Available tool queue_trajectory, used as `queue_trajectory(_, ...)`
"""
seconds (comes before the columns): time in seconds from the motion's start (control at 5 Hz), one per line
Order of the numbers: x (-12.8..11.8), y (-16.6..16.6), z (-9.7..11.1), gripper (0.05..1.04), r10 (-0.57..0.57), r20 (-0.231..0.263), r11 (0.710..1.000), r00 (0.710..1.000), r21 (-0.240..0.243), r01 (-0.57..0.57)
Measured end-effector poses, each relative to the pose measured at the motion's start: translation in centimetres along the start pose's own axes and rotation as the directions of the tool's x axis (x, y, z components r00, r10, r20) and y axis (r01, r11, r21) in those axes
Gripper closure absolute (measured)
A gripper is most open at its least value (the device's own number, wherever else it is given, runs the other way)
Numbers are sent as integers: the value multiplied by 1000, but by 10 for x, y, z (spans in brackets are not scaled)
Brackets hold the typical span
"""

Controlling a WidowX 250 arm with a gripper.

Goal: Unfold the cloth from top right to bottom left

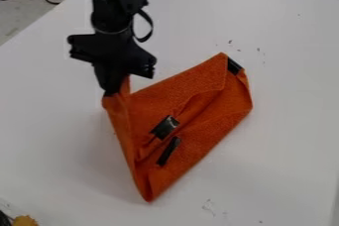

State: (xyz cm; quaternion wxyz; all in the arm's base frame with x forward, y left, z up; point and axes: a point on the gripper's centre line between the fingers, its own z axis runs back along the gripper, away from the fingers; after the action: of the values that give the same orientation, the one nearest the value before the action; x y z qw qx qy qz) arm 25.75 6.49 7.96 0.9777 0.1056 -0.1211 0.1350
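Pinching cloth at raised edge, L of ctr; gripper fingers closed on it. Cloth mid-frame, mostly folded. Est. early stage: grasp + part lift done; opening to btm L, flattening left.

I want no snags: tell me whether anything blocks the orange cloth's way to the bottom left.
Nothing visible does. The claw grips the cloth; a yellow object sits farther off, at the view's bottom-left corner.

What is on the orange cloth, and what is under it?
Three dark patches show on the cloth: two near its middle, one by its upper-right corner. The pincer grips its raised left corner. It lies over the white table; anything else beneath is covered.
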Motion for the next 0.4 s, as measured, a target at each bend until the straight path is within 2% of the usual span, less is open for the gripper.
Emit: queue_trajectory(0.4,-51,42,-15,1000,181,-5,984,983,0,-181)
